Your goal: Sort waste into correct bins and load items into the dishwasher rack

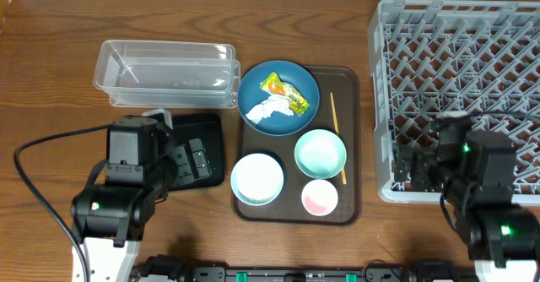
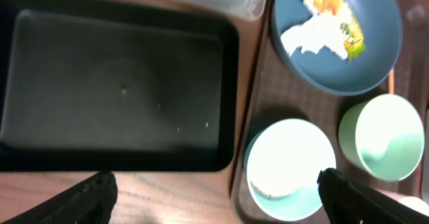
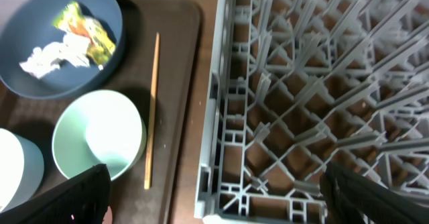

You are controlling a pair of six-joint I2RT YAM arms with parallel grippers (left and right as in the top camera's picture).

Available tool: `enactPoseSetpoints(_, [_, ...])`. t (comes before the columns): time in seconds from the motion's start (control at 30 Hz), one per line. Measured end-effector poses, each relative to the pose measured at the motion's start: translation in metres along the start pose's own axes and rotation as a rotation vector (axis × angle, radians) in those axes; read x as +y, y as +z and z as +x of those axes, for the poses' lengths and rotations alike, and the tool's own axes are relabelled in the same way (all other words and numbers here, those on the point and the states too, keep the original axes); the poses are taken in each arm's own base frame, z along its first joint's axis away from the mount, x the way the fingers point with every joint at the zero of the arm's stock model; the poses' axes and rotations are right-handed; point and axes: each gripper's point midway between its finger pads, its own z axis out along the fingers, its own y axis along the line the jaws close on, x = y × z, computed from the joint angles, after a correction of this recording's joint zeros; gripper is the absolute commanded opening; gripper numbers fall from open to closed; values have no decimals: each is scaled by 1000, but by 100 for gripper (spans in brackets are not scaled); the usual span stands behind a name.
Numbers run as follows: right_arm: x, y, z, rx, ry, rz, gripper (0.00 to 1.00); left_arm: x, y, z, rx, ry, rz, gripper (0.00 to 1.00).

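The dark blue bowl (image 1: pixel 291 117) on the brown tray holds a yellow-orange wrapper (image 1: pixel 285 94) and a white tissue (image 1: pixel 265 111). In front of it stand the mint bowl (image 1: pixel 321 153), the white blue-rimmed bowl (image 1: pixel 257 179) and the pink cup (image 1: pixel 320 197). A wooden stick (image 1: pixel 337 138) lies along the tray's right side. My left gripper (image 2: pixel 214 187) hangs open over the right part of the black tray (image 2: pixel 120 83). My right gripper (image 3: pixel 214 184) is open above the near left corner of the grey rack (image 3: pixel 301 83). Neither holds anything.
The clear tub (image 1: pixel 164 71) stands behind the black tray (image 1: pixel 207 130), which my left arm partly covers. The brown serving tray (image 1: pixel 350 84) lies between the bins and the rack (image 1: pixel 472 54). A black cable (image 1: pixel 38 172) loops at the left.
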Motion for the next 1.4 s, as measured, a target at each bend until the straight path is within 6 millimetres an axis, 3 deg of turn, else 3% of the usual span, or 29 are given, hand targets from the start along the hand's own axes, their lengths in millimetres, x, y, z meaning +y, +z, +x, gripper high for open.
enactPoseSetpoints(0.2, [0, 8, 5, 47, 5, -2, 99, 1, 5, 3, 31, -3, -5, 98])
enactPoseSetpoints(0.4, [0, 8, 6, 47, 5, -3, 99, -11, 7, -14, -31, 9, 51, 99])
enactPoseSetpoints(0.53, [0, 7, 4, 43, 4, -4, 99, -23, 19, -25, -33, 40, 78, 96])
enactPoseSetpoints(0.67, [0, 7, 4, 43, 4, -3, 99, -51, 37, -39, -8, 123, 114, 97])
enactPoseSetpoints(0.93, [0, 7, 4, 42, 4, -3, 99, -124, 75, -74, -35, 339, 185, 95])
enactPoseSetpoints(1.13, [0, 7, 4, 42, 4, -3, 99, -156, 128, -49, 40, 496, 199, 91])
enactPoseSetpoints(1.4, [0, 7, 4, 42, 4, -3, 99, -148, 188, -24, 143, 547, 131, 90])
